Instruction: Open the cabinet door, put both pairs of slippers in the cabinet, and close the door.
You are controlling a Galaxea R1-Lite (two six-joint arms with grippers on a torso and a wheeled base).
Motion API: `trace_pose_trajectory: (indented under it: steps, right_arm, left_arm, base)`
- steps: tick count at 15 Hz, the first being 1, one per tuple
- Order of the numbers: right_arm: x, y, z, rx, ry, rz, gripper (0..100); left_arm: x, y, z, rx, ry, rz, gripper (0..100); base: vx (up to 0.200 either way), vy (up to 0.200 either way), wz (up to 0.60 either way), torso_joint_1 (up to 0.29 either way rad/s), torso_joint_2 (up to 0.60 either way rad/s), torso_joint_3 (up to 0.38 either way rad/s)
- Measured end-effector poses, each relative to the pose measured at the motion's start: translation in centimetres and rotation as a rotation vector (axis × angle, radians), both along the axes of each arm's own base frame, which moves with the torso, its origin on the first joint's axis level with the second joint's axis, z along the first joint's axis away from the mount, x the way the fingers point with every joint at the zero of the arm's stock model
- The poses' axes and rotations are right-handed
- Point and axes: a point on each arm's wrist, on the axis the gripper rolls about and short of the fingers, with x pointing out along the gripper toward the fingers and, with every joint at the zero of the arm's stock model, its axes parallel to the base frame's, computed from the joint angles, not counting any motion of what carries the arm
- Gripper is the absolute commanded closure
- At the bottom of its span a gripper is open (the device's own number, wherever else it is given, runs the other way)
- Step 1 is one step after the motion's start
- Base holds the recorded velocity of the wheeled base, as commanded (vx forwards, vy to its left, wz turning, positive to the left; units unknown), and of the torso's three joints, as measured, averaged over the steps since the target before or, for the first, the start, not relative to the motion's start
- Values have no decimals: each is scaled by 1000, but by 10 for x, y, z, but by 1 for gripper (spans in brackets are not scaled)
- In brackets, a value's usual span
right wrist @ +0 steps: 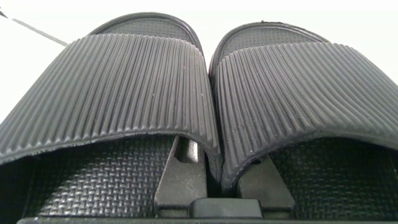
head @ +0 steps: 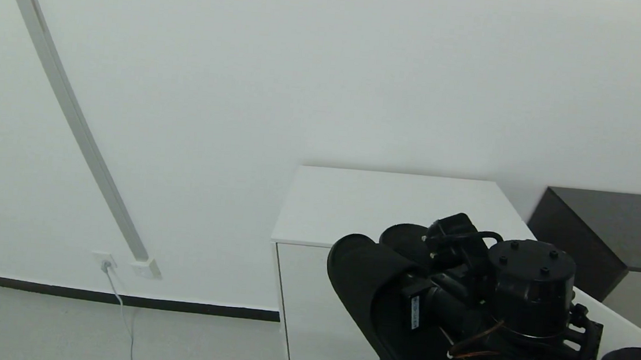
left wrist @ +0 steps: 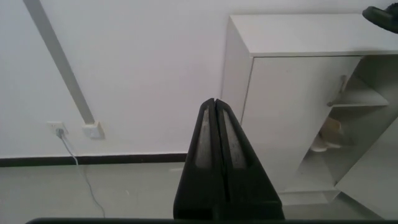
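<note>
The right claw (right wrist: 219,180) holds a pair of black slippers (head: 373,277) side by side. One of its fingers (right wrist: 180,177) lies under each ribbed strap, and the two inner edges are pinched together between them. In the head view the pair sits at about 5 o'clock, straps turned toward the camera and toes pointing up toward 11 o'clock. It hangs in front of the white cabinet (head: 353,206), off the floor and overlapping the cabinet's front top edge.

The left claw (left wrist: 215,107) is closed flat with nothing between its fingers. It hangs apart from the cabinet and points toward the wall beside it.

In the left wrist view the cabinet is open on its front, with a shelf (left wrist: 364,98) showing inside. A pale item (left wrist: 326,134) lies lower down in the compartment, too small to identify.

In the head view a dark box (head: 612,229) stands just beside the cabinet at 3 o'clock. A wall socket with a white cable (head: 105,261) sits at 8 o'clock, at the foot of a slanting grey duct (head: 66,100).
</note>
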Motion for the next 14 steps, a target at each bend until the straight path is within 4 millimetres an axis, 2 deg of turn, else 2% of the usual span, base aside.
trace_pose_trajectory:
  steps: [11,14]
  right_arm:
    - [1,-5,-2,-12,-3,-12,100]
    - [1,-6,-4,-16,2,-13,100]
  left_arm:
    - [0,0,0,1,0,-3,100]
    - [0,0,0,1,0,-3,100]
  base:
    - [0,-200,0,3,3,2]
    - [0,0,0,0,0,0]
